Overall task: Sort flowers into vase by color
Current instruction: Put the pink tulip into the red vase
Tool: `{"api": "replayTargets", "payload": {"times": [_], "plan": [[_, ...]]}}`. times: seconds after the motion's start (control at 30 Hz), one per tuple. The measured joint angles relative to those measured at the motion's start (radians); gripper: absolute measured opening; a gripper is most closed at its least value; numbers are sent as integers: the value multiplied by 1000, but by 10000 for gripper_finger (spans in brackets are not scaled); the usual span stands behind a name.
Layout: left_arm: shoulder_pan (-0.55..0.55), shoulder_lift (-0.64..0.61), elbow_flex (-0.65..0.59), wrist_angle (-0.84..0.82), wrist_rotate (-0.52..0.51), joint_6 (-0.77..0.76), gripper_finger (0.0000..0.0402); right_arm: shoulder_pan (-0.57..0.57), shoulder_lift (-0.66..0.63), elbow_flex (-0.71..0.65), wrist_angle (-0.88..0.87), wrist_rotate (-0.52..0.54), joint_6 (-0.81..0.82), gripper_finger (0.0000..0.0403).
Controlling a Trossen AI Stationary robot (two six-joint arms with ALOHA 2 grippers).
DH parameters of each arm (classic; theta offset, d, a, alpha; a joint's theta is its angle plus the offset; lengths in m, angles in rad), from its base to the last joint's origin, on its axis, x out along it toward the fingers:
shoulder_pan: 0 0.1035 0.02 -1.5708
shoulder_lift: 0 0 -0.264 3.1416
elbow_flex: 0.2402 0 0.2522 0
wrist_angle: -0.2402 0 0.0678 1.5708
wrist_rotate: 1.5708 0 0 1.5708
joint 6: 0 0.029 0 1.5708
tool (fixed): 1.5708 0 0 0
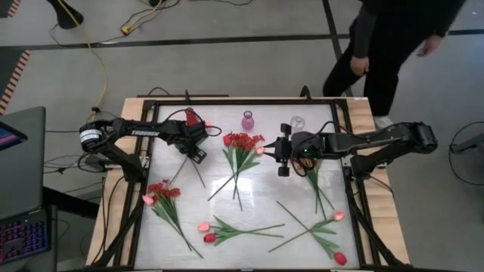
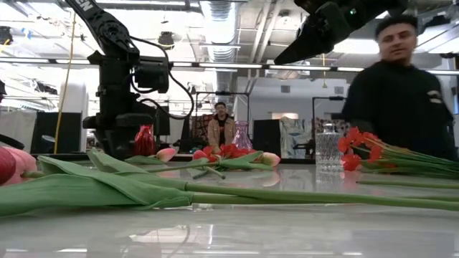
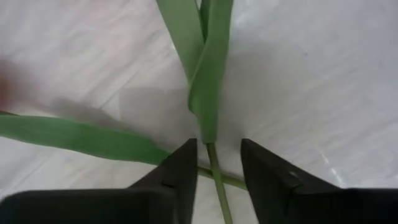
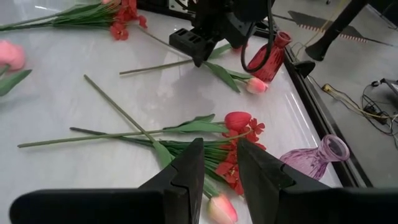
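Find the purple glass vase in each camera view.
High view: purple glass vase at the table's upper edge, centre.
Low view: vase at centre, far back.
Left wrist view: not in it.
Right wrist view: vase at lower right.
Shared landmark: red glass vase.

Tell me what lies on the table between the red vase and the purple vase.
In the high view, bare tabletop separates the red vase from the purple vase. The right wrist view shows the same, with a pink tulip just in front of the gap.
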Motion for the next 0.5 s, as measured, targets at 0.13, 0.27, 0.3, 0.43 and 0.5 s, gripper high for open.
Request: {"api": "replayTargets", "payload": {"times": [0.13,0.27,0.3,0.43,0.5], "plan": [[0,0,0,2,-1,3,28,0,0,0,0,0,5,123],[0,0,0,13,-8,9,7,0,0,0,0,0,6,123],[0,-1,0,15,-8,11,7,0,0,0,0,0,7,123],[-11,-35,3,26,-18,11,2,1,0,0,-6,0,8,123],[-14,-71,4,36,-16,11,2,1,0,0,-8,0,8,123]]}}
